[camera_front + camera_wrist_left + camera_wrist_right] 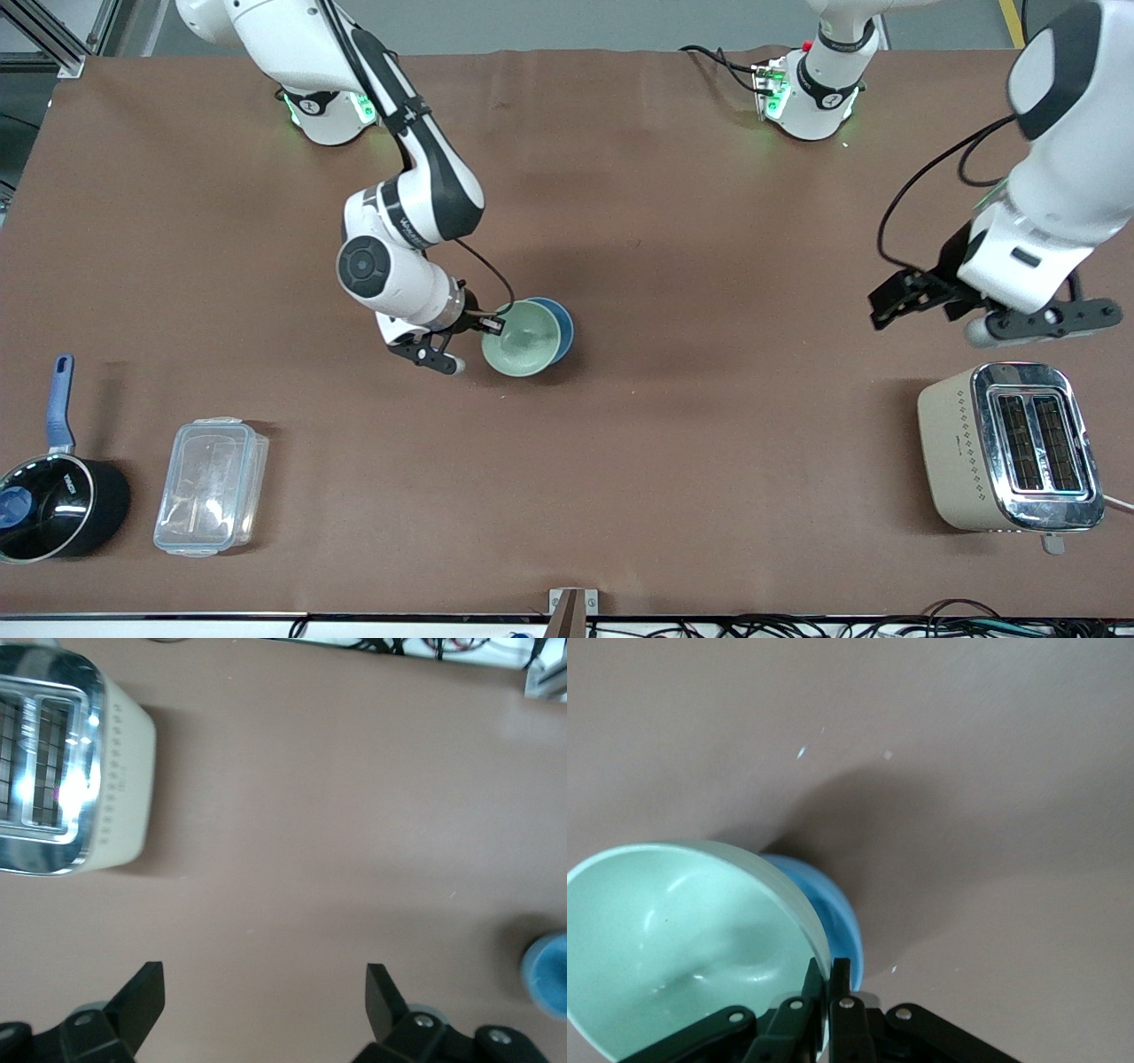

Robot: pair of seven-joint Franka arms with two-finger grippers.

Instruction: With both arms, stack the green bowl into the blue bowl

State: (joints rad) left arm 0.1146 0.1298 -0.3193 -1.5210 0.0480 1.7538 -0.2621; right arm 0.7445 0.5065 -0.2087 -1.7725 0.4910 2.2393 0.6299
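The pale green bowl (521, 341) is tilted and sits over the blue bowl (564, 326), covering most of it. Only a blue crescent shows toward the left arm's end. I cannot tell whether the green bowl rests in it. My right gripper (490, 325) is shut on the green bowl's rim. In the right wrist view my right gripper (831, 970) pinches the rim of the green bowl (682, 939), with the blue bowl (833, 904) under it. My left gripper (988, 319) is open and empty above the table beside the toaster; in its wrist view the left gripper (264, 988) is wide open.
A beige and chrome toaster (1010, 447) stands at the left arm's end, also in the left wrist view (71, 780). A clear lidded plastic box (211, 486) and a black saucepan (53, 505) with a blue handle sit at the right arm's end, near the front camera.
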